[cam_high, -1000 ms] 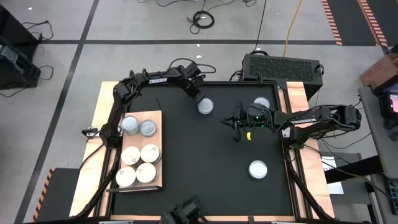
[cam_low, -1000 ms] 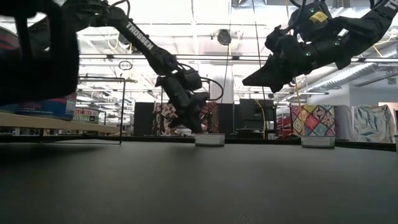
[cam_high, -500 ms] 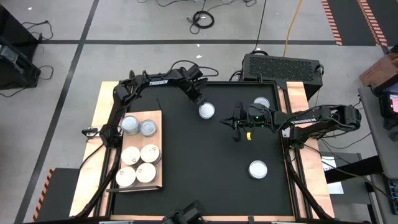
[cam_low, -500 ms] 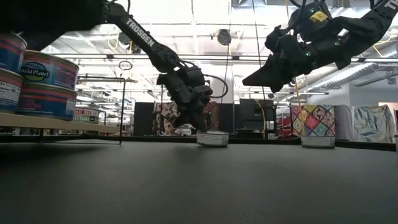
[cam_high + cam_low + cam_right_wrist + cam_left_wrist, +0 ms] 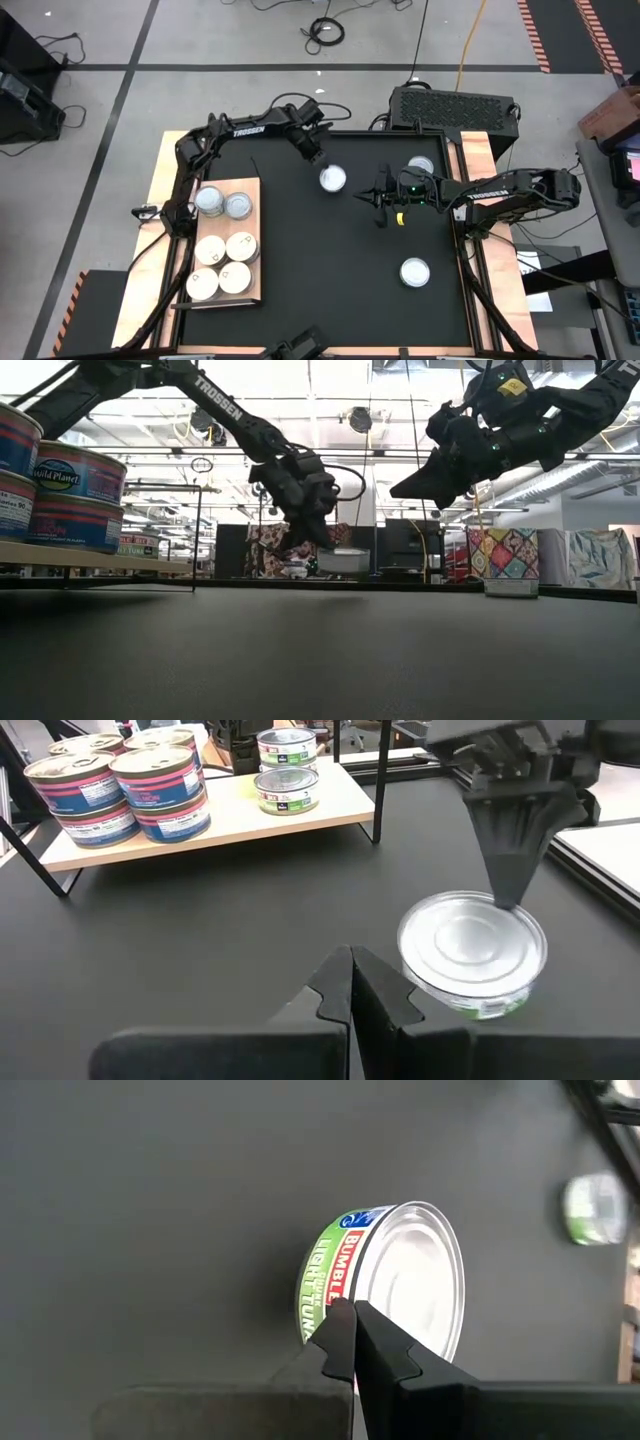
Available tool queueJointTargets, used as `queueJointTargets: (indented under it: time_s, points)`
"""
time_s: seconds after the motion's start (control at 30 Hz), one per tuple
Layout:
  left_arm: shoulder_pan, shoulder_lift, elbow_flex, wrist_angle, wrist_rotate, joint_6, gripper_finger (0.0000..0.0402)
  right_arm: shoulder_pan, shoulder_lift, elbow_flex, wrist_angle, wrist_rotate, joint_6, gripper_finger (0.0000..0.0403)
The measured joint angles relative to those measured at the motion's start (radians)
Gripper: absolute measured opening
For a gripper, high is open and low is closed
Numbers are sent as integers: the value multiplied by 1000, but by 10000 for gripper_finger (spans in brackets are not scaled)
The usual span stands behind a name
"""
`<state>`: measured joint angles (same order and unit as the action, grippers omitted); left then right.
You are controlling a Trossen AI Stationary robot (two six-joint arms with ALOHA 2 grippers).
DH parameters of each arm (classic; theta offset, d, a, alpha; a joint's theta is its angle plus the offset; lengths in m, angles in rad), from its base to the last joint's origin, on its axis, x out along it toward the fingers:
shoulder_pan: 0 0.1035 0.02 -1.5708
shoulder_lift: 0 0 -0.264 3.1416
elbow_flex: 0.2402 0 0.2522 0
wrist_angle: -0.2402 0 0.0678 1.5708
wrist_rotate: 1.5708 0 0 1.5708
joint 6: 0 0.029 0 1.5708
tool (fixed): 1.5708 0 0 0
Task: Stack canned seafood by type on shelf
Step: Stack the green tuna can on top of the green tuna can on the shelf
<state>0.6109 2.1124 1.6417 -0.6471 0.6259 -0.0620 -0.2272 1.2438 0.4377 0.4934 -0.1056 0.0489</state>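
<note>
The tin in play has a silver top and a green label (image 5: 333,179) (image 5: 400,1285) and sits at the mat's far middle. My left gripper (image 5: 318,160) (image 5: 325,540) (image 5: 352,1325) is shut on it. My right gripper (image 5: 380,212) (image 5: 350,960) hangs shut in the air to the tin's right and touches nothing. The shelf (image 5: 250,290) (image 5: 300,820) lies at the left. It carries two silver-topped tins (image 5: 224,203) at its far end and several cream-topped tins (image 5: 225,262) nearer. My left gripper pinches the tin's rim on its far side (image 5: 340,1295) between its two fingers. The fingers (image 5: 505,870) come from above, slanting down. In the low view the tin (image 5: 345,561) hangs about level, lifted clear of the mat.
A silver-topped tin (image 5: 421,165) rests near the mat's far right corner. A white-topped tin (image 5: 415,271) lies near the right edge, closer to me. Open black mat (image 5: 330,270) stretches between the shelf and these tins. A black box (image 5: 455,105) stands beyond the far edge.
My left gripper, at the tin's far rim, has shifted the tin slightly toward the near edge. It has then risen, and the tin has come up clear of the mat with it. My right arm has kept still.
</note>
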Motion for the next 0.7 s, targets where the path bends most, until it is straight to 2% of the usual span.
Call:
queueJointTargets:
  time_s: [0.13, 0.33, 0.7]
  points:
    - [-6, -3, 1, -24, 58, 10, 0, 0, 0, 0, -1, -1, 4, 0]
    - [-30, -55, 2, -100, 53, 46, 0, 3, 0, 0, -14, -1, 3, 0]
    - [-113, -270, -13, -259, 35, 136, 0, 23, 0, 1, -30, 0, -5, 0]
